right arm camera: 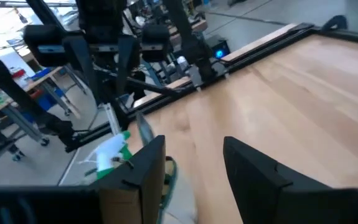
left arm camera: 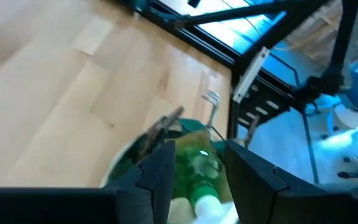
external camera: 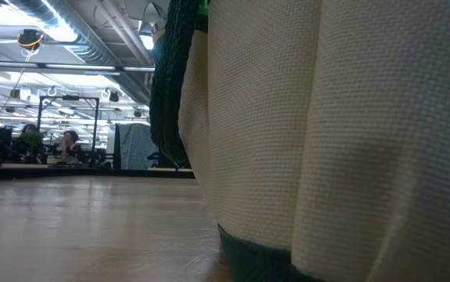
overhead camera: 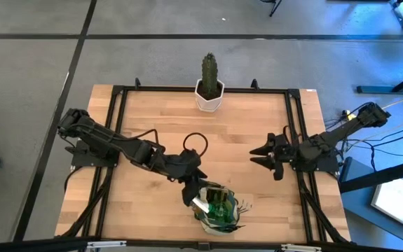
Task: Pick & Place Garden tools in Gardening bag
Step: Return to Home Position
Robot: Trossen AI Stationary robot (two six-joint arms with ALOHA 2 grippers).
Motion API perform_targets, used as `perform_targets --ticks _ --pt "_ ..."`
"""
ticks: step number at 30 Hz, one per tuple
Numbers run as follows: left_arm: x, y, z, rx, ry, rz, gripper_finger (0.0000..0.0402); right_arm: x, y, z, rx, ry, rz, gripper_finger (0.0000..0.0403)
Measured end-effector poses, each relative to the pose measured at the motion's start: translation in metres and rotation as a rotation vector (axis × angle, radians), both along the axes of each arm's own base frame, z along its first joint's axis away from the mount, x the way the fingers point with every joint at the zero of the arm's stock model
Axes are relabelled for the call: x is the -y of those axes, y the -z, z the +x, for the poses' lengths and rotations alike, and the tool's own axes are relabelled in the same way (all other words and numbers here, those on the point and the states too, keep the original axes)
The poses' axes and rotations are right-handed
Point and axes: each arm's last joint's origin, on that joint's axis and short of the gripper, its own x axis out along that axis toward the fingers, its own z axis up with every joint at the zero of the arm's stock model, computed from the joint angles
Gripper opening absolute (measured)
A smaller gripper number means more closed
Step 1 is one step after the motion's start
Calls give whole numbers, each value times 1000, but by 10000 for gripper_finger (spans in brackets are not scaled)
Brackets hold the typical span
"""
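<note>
The gardening bag [overhead camera: 219, 213], olive and tan, stands near the table's front edge at the middle; its tan wall [external camera: 326, 141] fills the low view. Metal tool ends [left arm camera: 211, 99] stick out of its mouth. The translucent green spray bottle [left arm camera: 197, 167] with a white head [overhead camera: 200, 204] is at the bag's mouth, with my left gripper [overhead camera: 190, 196] part open above it. My right gripper [overhead camera: 261, 155] hangs open over the table's right half, away from the bag, with nothing between its fingers [right arm camera: 253, 168]. My left gripper has nothing between its two fingers. The fingers slant down from the table's far left and hang above the bottle. The bottle is tilted, with its lower end inside the bag's mouth.
A green cactus in a white pot [overhead camera: 209, 87] stands at the table's far edge, in the middle. A black frame rail [overhead camera: 117, 140] runs around the tabletop. Bare wood [overhead camera: 257, 119] lies between the pot, the bag and the right arm.
</note>
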Motion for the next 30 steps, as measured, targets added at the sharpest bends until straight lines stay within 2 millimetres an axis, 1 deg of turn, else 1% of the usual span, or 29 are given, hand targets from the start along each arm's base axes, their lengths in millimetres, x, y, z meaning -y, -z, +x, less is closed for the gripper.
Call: perform_targets --ticks 7,10,18,24,30 --pt "-6 0 2 7 -44 18 132 18 17 -14 27 58 4 165" --pt "-9 0 3 8 -64 15 132 24 26 -20 45 78 13 165" --pt "-13 0 4 8 -94 4 132 38 42 -36 121 115 36 165" --pt "-17 2 4 -23 -119 -5 132 45 59 -40 141 105 50 165" --pt "-20 5 3 -49 -133 -4 132 50 71 -41 148 126 68 165"
